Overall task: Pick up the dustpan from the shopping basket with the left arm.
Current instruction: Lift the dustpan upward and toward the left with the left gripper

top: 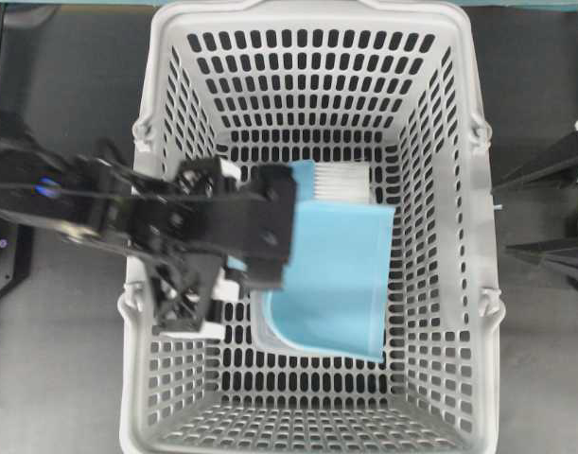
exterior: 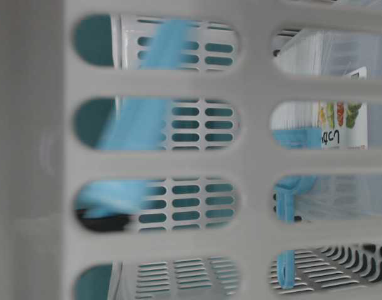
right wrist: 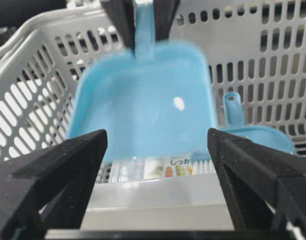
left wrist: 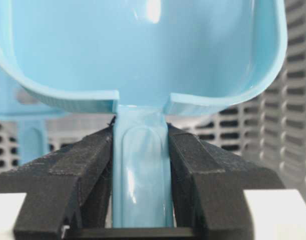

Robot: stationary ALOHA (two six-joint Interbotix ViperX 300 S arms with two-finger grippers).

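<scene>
Clamped by its short handle, the dustpan [left wrist: 142,65] was held between the two black jaws of the left gripper [left wrist: 141,175], which were pressed against both sides of the handle in the left wrist view. In the overhead view the light blue pan [top: 341,279] was seen inside the shopping basket [top: 459,189], toward the basket's middle, with its wide flat scoop spread to the right of the left gripper [top: 255,248]. Whether it rested on anything below it could not be told from that view. The left arm [top: 99,203] reached in over the basket's left wall.

Just beyond the pan's far edge, white bristles of a brush [top: 338,182] were visible against the basket's floor. A clear lidded box [right wrist: 158,192] with a printed label was seen below the dustpan in the right wrist view, and a second light blue piece with a holed handle [right wrist: 243,125] lay to the right of the pan, near the basket's wall.

The right gripper [right wrist: 158,165] was kept outside the basket with its jaws spread wide apart and nothing between them. The dark counter [top: 61,85] lay around the basket.
</scene>
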